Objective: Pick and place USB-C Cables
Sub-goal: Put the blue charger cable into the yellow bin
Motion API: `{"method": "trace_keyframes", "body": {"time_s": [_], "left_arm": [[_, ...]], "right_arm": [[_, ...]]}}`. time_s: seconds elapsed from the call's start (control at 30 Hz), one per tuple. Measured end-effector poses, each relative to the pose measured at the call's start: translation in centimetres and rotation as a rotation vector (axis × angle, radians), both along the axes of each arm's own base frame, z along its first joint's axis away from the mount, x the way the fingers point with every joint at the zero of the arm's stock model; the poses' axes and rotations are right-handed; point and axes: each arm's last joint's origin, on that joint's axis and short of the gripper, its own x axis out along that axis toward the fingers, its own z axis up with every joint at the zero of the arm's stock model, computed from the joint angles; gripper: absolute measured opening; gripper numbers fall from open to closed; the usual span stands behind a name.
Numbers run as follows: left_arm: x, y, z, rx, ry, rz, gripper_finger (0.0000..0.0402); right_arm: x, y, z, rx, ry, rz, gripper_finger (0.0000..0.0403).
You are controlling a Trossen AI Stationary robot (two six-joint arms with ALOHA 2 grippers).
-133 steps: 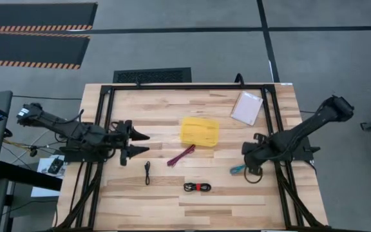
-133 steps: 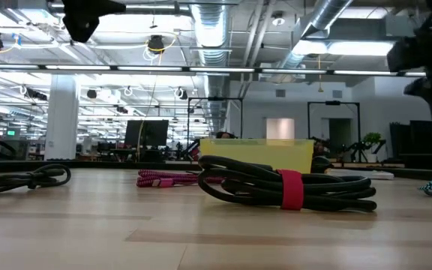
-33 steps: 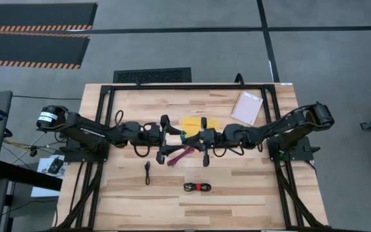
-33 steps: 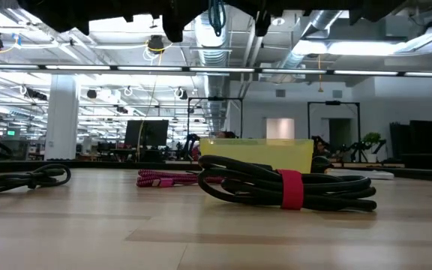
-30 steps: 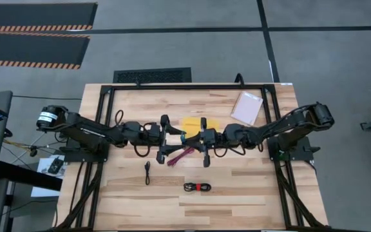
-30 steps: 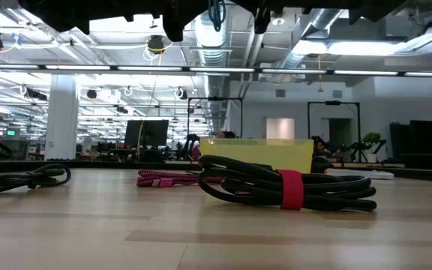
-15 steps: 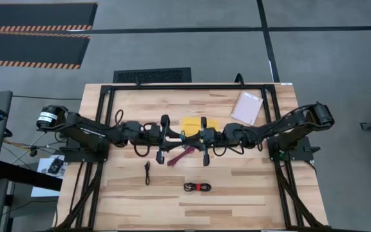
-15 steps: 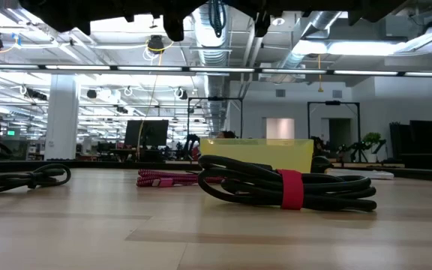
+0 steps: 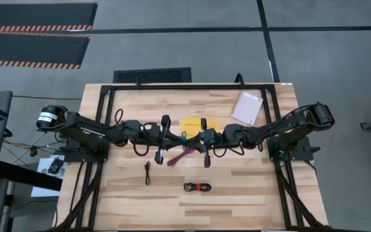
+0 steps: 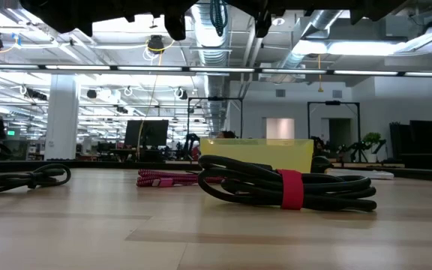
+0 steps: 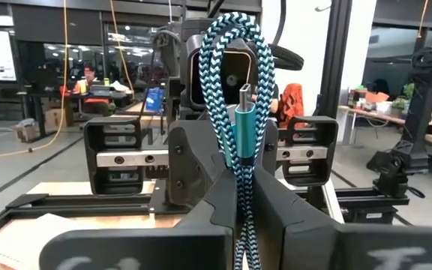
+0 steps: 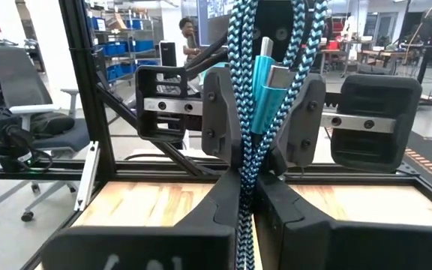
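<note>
The teal cable (image 9: 183, 136) is held in the air above the table's middle, between my two grippers, which face each other. My left gripper (image 9: 176, 137) and my right gripper (image 9: 193, 138) are both shut on it. The cable's folded strands and a connector show in the left wrist view (image 11: 240, 82) and the right wrist view (image 12: 255, 67). The maroon cable (image 9: 181, 155), the thin black cable (image 9: 147, 173) and the black bundle with a red tie (image 9: 198, 187) lie flat on the table. The yellow tray (image 9: 197, 123) is partly hidden under the grippers. My left gripper pinches the folded teal strands (image 11: 242, 196) between its two fingers, level, coming from the table's left. The cable is lifted clear of the table, and its loop and one connector (image 11: 244, 120) stand beyond the fingertips. My right gripper pinches the same bunch of teal strands (image 12: 241, 187) between its two fingers, level, coming from the table's right. The strands and a connector (image 12: 268, 84) stand beyond the fingertips, clear of the table.
A pale packet (image 9: 247, 107) lies at the table's far right. A black frame (image 9: 185, 87) runs around the work area. In the low view the bundle (image 10: 287, 187) lies nearest, with the maroon cable (image 10: 167, 178) and the tray (image 10: 257, 154) behind it.
My left gripper's fingers have drawn together and taken hold of the teal cable, which my right gripper keeps holding. Both arms have also come together above the table's middle.
</note>
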Motion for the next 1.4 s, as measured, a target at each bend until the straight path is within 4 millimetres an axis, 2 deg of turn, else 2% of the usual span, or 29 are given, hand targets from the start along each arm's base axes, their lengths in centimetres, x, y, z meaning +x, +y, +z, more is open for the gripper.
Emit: {"method": "trace_keyframes", "body": {"time_s": [0.17, 0.5, 0.63, 0.77, 0.9, 1.23, 1.33, 1.4], "left_arm": [[0.0, 0.1, 0.0, -0.012, 0.005, 0.02, 0.0001], [0.1, 0.8, -0.2, -0.011, 0.017, 0.112, 0.0001], [0.1, 1.3, -0.2, -0.018, 0.019, 0.127, 0.0001], [0.1, 2.3, -0.1, -0.017, 0.018, 0.157, 0.0001], [0.4, 3.6, 0.1, -0.025, 0.049, 0.17, 0.0001], [3.6, 5.5, 3.4, 0.135, 0.41, 0.196, 0.0], [4.5, 6.2, 3.3, 0.161, 0.461, 0.201, 0.0], [5.1, 6.7, 2.3, 0.161, 0.498, 0.193, 0.0]], "right_arm": [[0.0, -0.1, -0.1, 0.01, 0.01, -0.009, 0.0056], [0.1, -0.3, -0.8, -0.001, 0.069, -0.085, 0.0186], [-0.2, -0.4, -0.7, -0.007, 0.096, -0.118, 0.0218], [-1.1, -0.7, -0.5, -0.024, 0.184, -0.164, 0.0227], [-2.6, -0.9, 0.5, 0.008, 0.232, -0.17, 0.0224], [-7.7, -1.2, 2.1, 0.102, 0.449, -0.19, 0.0209], [-9.4, -0.7, 1.9, 0.152, 0.549, -0.189, 0.0205], [-10.5, -0.3, 1.6, 0.184, 0.622, -0.194, 0.0203]]}}
